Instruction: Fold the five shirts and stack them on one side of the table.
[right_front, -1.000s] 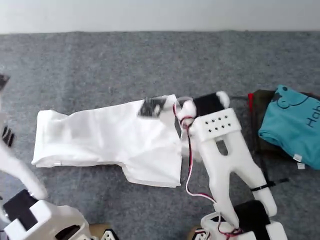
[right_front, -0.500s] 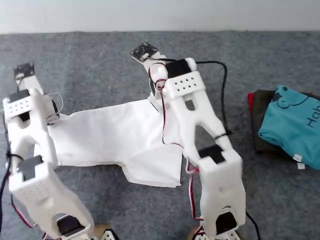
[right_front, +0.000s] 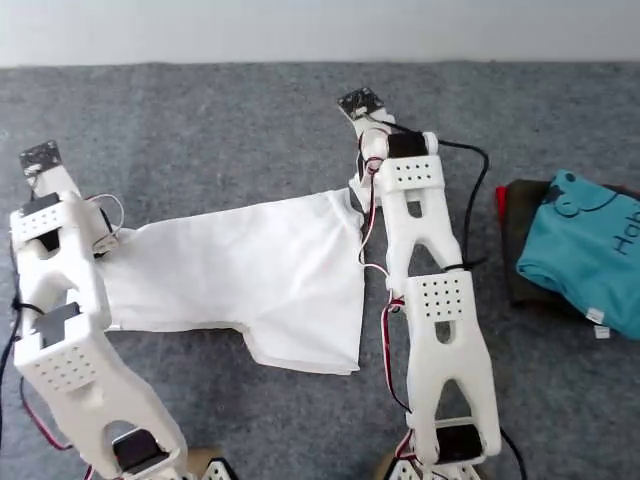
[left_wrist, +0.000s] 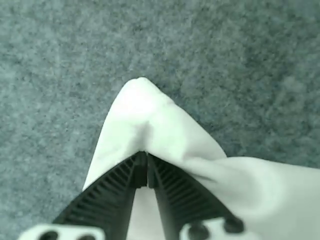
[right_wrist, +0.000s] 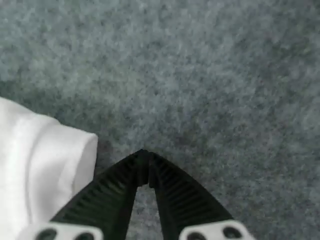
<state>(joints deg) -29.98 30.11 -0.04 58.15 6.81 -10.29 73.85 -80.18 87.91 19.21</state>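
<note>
A white shirt (right_front: 250, 275) lies spread on the grey carpeted table, partly folded. My left gripper (left_wrist: 146, 156) is shut on a corner of the white shirt (left_wrist: 150, 120) at its left end, with the cloth peaking up past the fingertips. The left arm (right_front: 50, 280) stands over that end in the high view. My right gripper (right_wrist: 145, 154) is shut with nothing in it, its tips on the carpet just beside the shirt's rolled edge (right_wrist: 45, 160). In the high view the right arm (right_front: 420, 230) runs along the shirt's right edge, near its far right corner.
A stack of folded shirts sits at the right edge, a teal one (right_front: 585, 245) on top of a dark one (right_front: 522, 240) with a red edge. Bare grey carpet (right_front: 200, 130) stretches behind the white shirt up to the pale wall.
Both arms have swung out over the table. The left arm has come to the shirt's left end. The right arm has reached out to the far right corner, and that edge now lies flatter.
</note>
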